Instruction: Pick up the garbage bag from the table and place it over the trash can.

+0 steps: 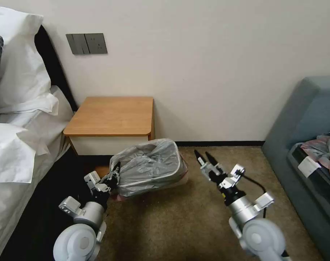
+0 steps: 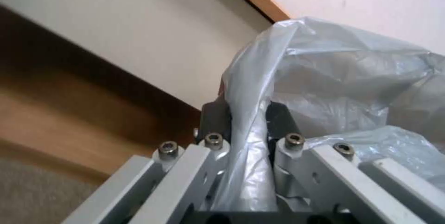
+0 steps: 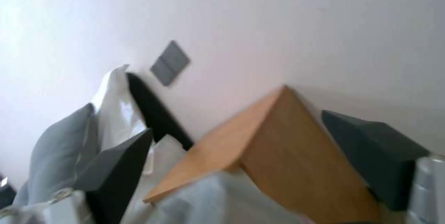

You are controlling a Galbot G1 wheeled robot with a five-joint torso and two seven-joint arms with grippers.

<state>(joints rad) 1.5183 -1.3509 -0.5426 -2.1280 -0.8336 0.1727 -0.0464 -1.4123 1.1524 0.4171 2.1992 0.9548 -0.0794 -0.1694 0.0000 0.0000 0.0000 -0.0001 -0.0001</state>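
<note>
Nearest, the left gripper (image 1: 115, 173) sits low at the left side of the trash can (image 1: 183, 177), its dark fingers (image 2: 217, 119) pinched on a twisted fold of the garbage bag (image 1: 150, 166); the left wrist view shows the film bunched between the pads and running down into the palm. The right gripper (image 1: 204, 158) hovers just off the bin's right side with its two black fingertips (image 1: 211, 157) parted and nothing between them.

The bag looks very light and entirely limp, a thin film that will crumple, slide and balloon rather than hold a shape, so a firm pinch on a gathered fold near the hem seems the sensible hold, with the opposite edge taken by the free gripper if the mouth needs stretching. Pulling hard could probably tear it or drag the light bin along.

It is translucent grey, heavily wrinkled and glossy, draped over the mouth of the bin, which appears tilted toward the camera on the brown carpet (image 1: 193, 217). A trace of pink shows low at the bin's left side.

Behind stands the nightstand (image 1: 110, 116), its orange-brown top bare, against the white wall, with the bed (image 1: 12, 145) to its left and a grey-blue sofa (image 1: 309, 119) at the far right.
</note>
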